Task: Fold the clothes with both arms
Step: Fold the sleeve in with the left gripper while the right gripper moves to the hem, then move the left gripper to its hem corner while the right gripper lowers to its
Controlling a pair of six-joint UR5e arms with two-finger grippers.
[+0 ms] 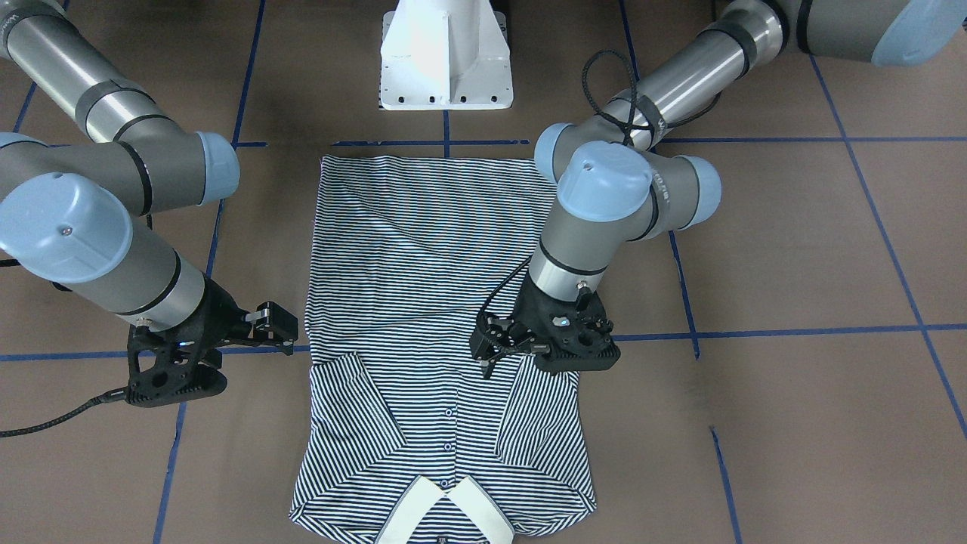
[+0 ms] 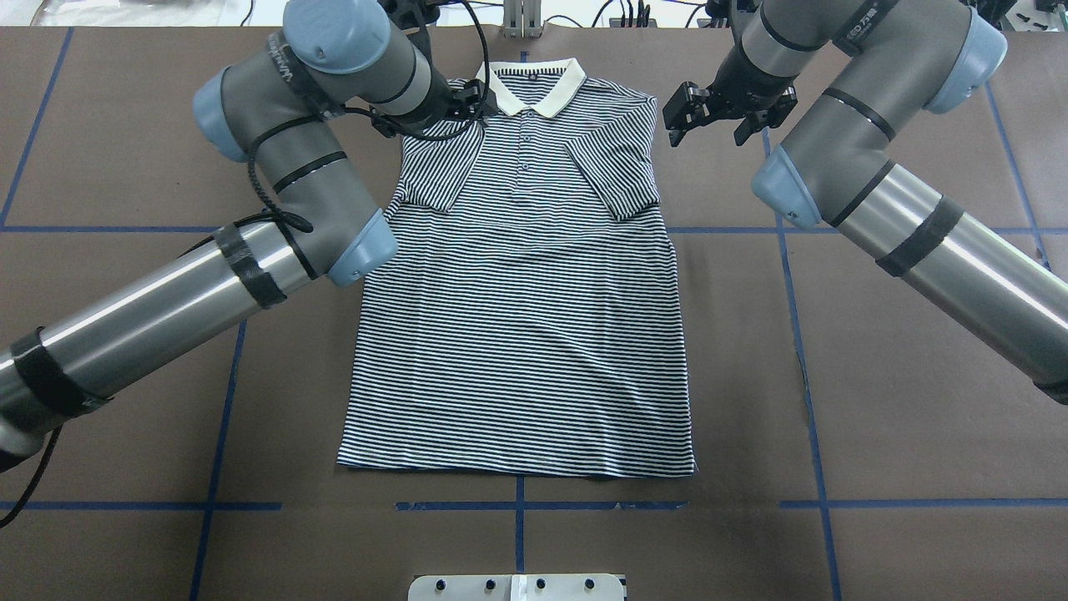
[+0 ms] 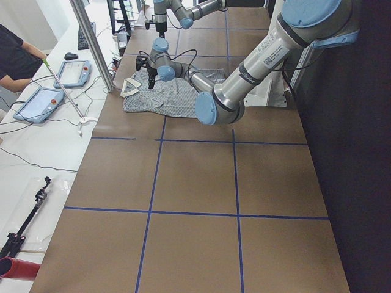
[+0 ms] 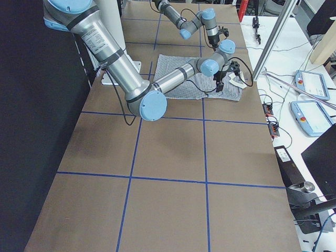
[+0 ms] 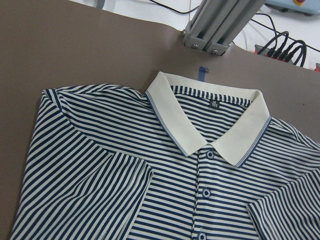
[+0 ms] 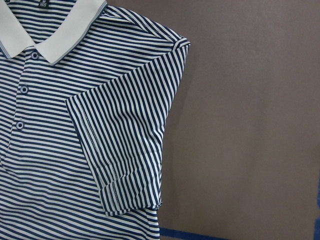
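Left gripper (image 1: 495, 351) is hovering over the shirt (image 2: 526, 334), right at the top of the folded-in sleeve (image 2: 438, 167) on that side. Its fingers are wide open and it hasn't got any cloth. The right gripper (image 2: 705, 125) has its fingers spread wide with nothing in them, and it sits over bare table (image 2: 876, 417) just beside the shirt's other shoulder.

Both sleeves are folded in over the chest, the other sleeve (image 2: 617, 167) included. The shirt lies flat, buttons up, mid-table, with the white collar (image 2: 534, 83) at the far edge and the hem toward the robot. The left arm (image 2: 167, 309) and right arm (image 2: 918, 225) reach in from either side across the blue tape lines (image 2: 801, 334).
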